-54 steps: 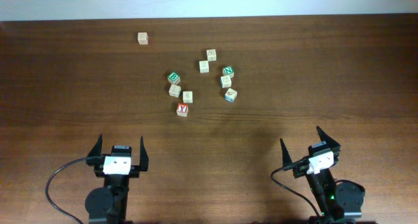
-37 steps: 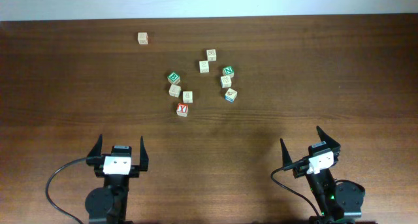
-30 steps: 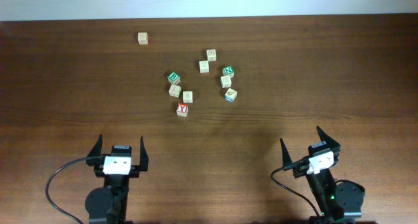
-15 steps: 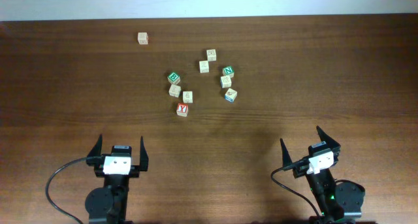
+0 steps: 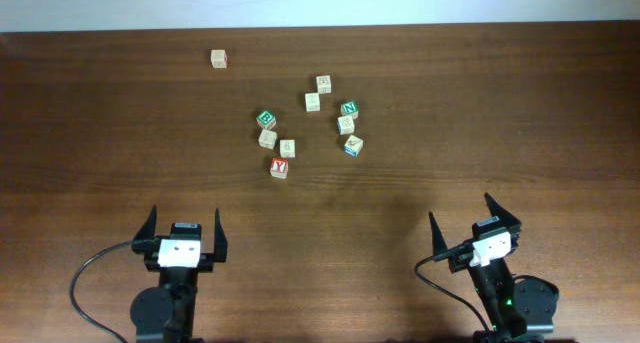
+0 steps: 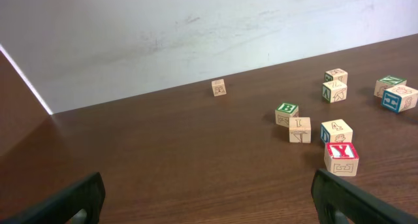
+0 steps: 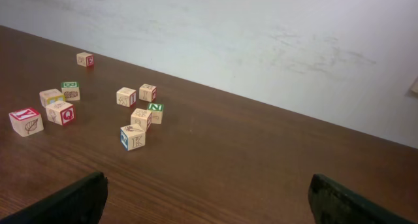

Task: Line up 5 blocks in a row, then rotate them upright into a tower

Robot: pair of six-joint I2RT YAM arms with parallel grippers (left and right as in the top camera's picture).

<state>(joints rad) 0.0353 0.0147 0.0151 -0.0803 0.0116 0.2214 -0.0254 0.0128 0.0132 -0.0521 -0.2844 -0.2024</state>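
Note:
Several small wooden blocks lie loosely clustered at the table's middle back. Nearest the arms is the red Y block [image 5: 280, 167] [image 6: 342, 159] [image 7: 26, 121]. The block with blue markings [image 5: 353, 145] [image 7: 133, 138] sits to its right. Plain tan blocks [image 5: 287, 147] [image 5: 267, 138] [image 5: 346, 124] lie between them, and two more [image 5: 313, 102] sit behind. My left gripper [image 5: 185, 215] [image 6: 209, 204] is open and empty near the front left. My right gripper [image 5: 462, 211] [image 7: 209, 201] is open and empty at the front right. Both are well short of the blocks.
A green B cube [image 5: 265, 119] [image 6: 286, 113] and a green N cube [image 5: 349, 109] [image 7: 155, 112] sit within the cluster. One lone tan cube [image 5: 218, 58] [image 6: 219, 87] lies at the back left. The table's far edge meets a white wall [image 6: 196, 28].

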